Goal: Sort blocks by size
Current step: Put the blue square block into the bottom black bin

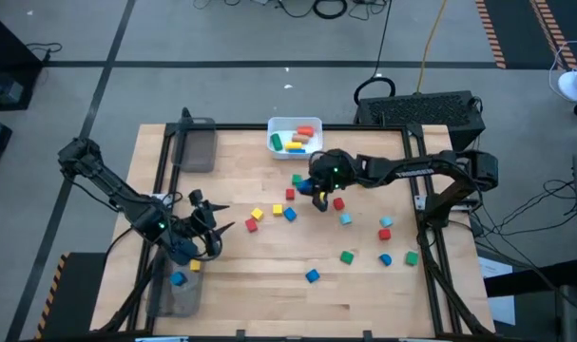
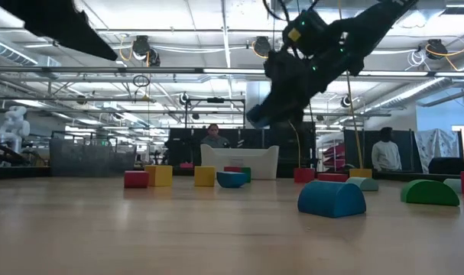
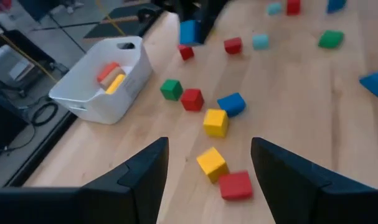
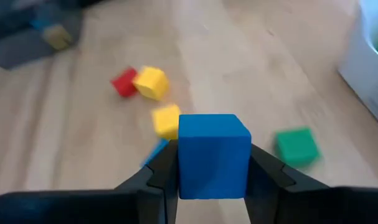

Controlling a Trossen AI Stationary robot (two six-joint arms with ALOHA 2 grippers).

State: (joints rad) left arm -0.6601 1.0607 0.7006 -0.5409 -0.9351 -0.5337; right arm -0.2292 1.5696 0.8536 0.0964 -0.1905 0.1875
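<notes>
My right gripper (image 1: 318, 194) hangs over the table's middle, near the white bin (image 1: 295, 136), shut on a blue cube (image 4: 213, 155). Loose blocks lie flat on the wood: a yellow one (image 1: 258, 214), a red one (image 1: 252, 225), a green one (image 1: 347, 256) and a blue one (image 1: 312, 275) among them. My left gripper (image 1: 221, 217) stands open above the table's left part, touching nothing. In the left wrist view, a yellow block (image 3: 212, 163) and a red block (image 3: 235, 185) show on the table past its spread fingers. My right gripper pinches the blue cube between its two fingers, one finger on each of two opposite side faces (image 4: 179, 163). The fingers slant downward, coming from the table's right side. The cube is lifted clear of the table (image 2: 261, 116) and sits square in the hold.
The white bin holds red, yellow and green pieces. One clear grey tray (image 1: 199, 148) lies at the far left corner. Another (image 1: 179, 290) at the near left holds a blue and a yellow block. Bare wood lies along the near edge.
</notes>
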